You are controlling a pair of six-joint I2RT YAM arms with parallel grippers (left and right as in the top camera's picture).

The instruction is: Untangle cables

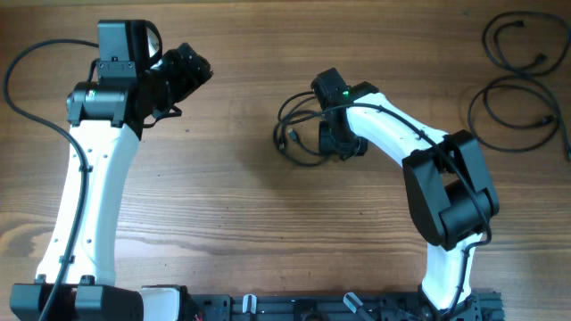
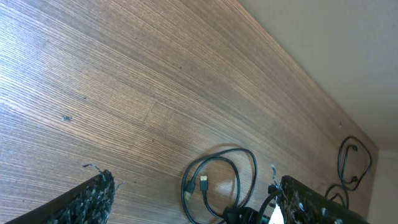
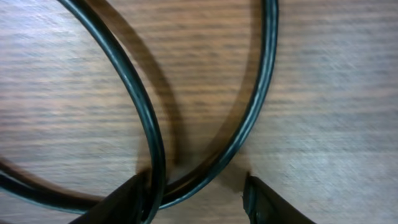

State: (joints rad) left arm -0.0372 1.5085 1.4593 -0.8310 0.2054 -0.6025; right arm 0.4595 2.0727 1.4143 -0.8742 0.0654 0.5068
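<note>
Closest to us, the two dark fingers (image 3: 121,205) of the right gripper (image 3: 194,186) stand partway open, straddling two strands of a thin black coiled cable (image 3: 264,81) where they cross. One finger touches a strand. The other stands just clear of the cable, so nothing is clamped. Under the coiled cable lies the brown wood-grain table (image 3: 336,93).

From above, the white right arm (image 1: 393,134) reaches in from the table's near edge. Its black wrist covers the right side of the coiled cable, and a small green light (image 1: 343,92) glows on top of the wrist. The coiled cable sits about mid-table in several loose overlapping loops, with a small metal-tipped plug (image 2: 204,183) lying inside them.

Well to the left of the coiled cable and a little farther back, the left gripper (image 1: 183,76) hangs over bare wood at the end of the white left arm (image 1: 89,196). Its rough black fingers (image 2: 93,198) are spread wide and hold nothing.

Farthest off, well to the right of the coiled cable by the table's far right corner, lie two more thin black cables. The nearer looped cable (image 1: 471,109) and the farther looped cable (image 1: 487,37) sit one just behind the other. We cannot tell whether they touch. Beyond the table edge rises a pale wall (image 2: 323,43).
</note>
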